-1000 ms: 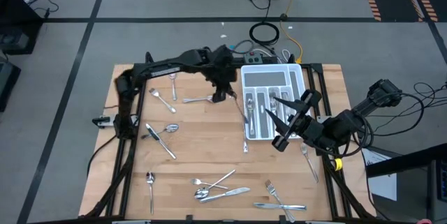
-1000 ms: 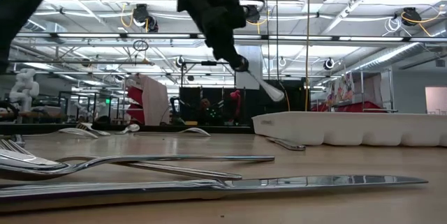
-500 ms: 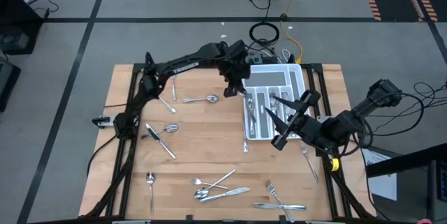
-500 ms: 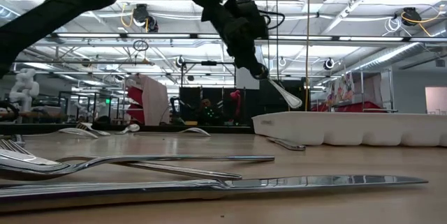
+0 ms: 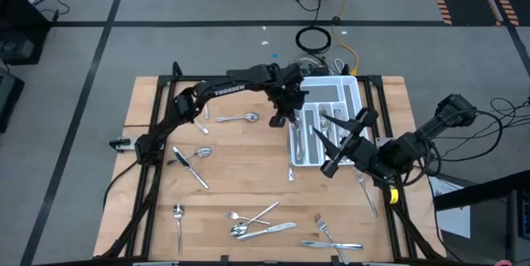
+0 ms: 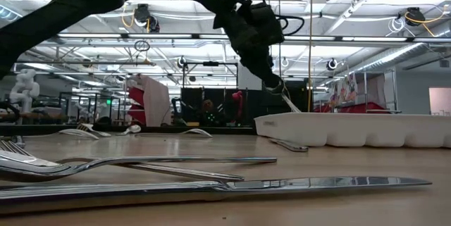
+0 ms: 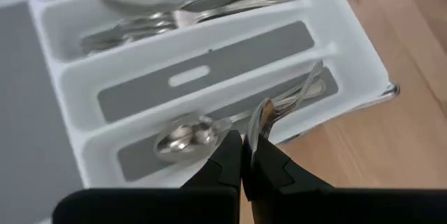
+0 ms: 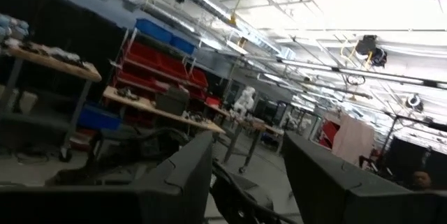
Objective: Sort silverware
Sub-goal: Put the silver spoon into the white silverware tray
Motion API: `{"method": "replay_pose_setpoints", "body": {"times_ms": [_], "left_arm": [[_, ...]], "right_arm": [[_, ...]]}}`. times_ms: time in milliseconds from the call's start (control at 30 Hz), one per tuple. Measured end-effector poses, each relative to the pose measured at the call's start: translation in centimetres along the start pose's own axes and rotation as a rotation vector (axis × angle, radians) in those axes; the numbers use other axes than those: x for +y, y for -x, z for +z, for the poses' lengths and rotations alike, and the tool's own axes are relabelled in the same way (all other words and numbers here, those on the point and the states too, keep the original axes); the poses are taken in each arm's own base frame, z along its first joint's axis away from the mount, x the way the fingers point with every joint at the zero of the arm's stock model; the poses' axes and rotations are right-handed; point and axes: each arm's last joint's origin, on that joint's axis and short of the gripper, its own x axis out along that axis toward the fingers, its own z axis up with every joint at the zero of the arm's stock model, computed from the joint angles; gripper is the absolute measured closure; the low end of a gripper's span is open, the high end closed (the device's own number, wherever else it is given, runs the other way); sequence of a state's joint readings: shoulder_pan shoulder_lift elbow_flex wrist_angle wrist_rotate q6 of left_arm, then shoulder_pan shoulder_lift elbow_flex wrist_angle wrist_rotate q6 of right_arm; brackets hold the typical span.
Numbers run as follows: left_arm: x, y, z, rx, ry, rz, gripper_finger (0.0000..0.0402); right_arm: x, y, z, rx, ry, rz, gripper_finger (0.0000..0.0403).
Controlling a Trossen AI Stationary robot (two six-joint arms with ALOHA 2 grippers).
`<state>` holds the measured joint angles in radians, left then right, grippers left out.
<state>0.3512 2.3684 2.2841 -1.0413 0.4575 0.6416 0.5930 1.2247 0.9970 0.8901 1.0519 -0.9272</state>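
The wooden bench (image 5: 248, 175) carries the white tray (image 5: 352, 92), which serves as the landmark here. Loose silverware (image 5: 263, 226) lies scattered well away from the tray on the bench's near side, with a few more pieces out beyond the tray's left wall and one just beside its right wall.

The left arm reaches across to the tray's left edge. The left gripper (image 7: 244, 160) is clenched on a spoon (image 7: 260, 119), held by its bowl and hanging above the tray's outermost left compartment, where another spoon (image 7: 183, 135) already lies. In the low view the held spoon (image 6: 287, 100) tips down toward the tray's rim.

The right gripper (image 5: 345, 138) hovers over the tray's right half, fingers spread and grasping nothing.

The step in hand looks like the drop into the spoon compartment. To do it well, the held spoon should probably be lowered until its bowl is inside the walls and lined up along the slot before the fingers part; released while crosswise, it could bridge the divider or slide out over the rim onto the bench.
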Motion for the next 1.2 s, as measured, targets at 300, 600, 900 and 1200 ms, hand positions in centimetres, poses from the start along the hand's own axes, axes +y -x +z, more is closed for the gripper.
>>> {"method": "replay_pose_setpoints", "body": {"times_ms": [300, 600, 900, 1200], "left_arm": [[-0.9, -0.6, 0.7, 0.01, -0.077, 0.011, 0.0394], [0.5, -0.3, -0.3, 0.025, -0.02, 0.051, 0.0394], [1.8, -1.9, -2.3, 0.085, 0.071, 0.007, 0.0394], [1.6, -1.7, -2.3, 0.104, 0.065, -0.016, 0.0394]], "right_arm": [[0.2, 0.0, -0.3, 0.055, 0.01, -0.02, 0.0238], [0.3, 0.0, -0.4, 0.061, 0.024, -0.014, 0.0238], [0.3, 0.0, -0.4, 0.061, 0.015, -0.014, 0.0238], [0.2, 0.0, -0.5, 0.079, 0.001, -0.028, 0.0238]]}}
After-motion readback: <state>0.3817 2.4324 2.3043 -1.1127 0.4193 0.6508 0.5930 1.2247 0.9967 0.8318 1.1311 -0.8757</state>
